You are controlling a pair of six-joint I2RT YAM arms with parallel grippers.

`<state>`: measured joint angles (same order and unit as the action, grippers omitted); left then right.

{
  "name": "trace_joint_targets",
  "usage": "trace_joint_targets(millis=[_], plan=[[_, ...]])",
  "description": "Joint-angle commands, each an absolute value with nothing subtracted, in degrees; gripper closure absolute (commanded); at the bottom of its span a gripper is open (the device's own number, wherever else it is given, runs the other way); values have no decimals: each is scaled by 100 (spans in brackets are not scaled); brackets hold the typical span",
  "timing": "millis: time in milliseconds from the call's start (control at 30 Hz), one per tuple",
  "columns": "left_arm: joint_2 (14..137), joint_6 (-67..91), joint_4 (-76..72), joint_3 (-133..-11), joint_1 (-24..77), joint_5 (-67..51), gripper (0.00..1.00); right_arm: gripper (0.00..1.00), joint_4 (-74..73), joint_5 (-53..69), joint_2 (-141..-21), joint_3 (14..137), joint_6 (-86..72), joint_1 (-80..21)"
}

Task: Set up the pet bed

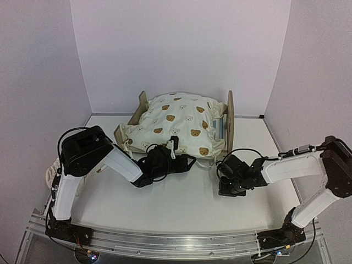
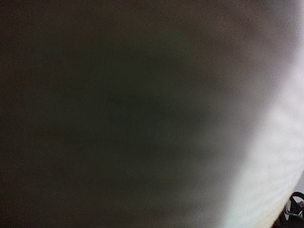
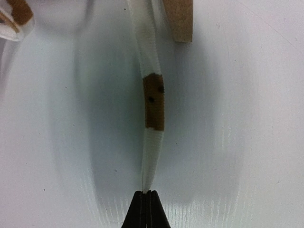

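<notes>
Right gripper: jaws pinched shut on the quilt's tie, which runs straight toward the bed. Pet bed sits mid-width at the table's far edge, under the bear-print quilt.

Judgement: draw the tie low and slowly toward the near edge. The light frame may slide, so stop if it shifts.

Left gripper is at the quilt's near hem. Its wrist view is smothered dark, so I cannot tell its grip. Mattress mostly covered.
</notes>
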<state>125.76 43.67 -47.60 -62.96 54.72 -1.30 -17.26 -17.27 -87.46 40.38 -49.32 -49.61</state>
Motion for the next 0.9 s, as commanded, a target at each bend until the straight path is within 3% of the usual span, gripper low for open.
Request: trace_joint_targets(millis=[0,233,600,767,867], plan=[[12846,4585,-5004,-6718,5484,164,50,100,-1740,-1643,-8570,3978,-4870,-5008],[13095,4804,-5410,-6845,5500,397,56,100,-1739,-1650,-8490,3911,-4851,-5019],[13394,4904,-5914,-6963,5528,800,89,100,-1740,-1609,-8383,3841,-4817,-5038],[13410,4894,-6033,-6961,5539,721,99,100,-1740,-1621,-8313,3807,-4809,-5040],[13282,5083,-5929,-6802,5599,698,100,100,-1743,-1671,-8250,3827,-4767,-5043]])
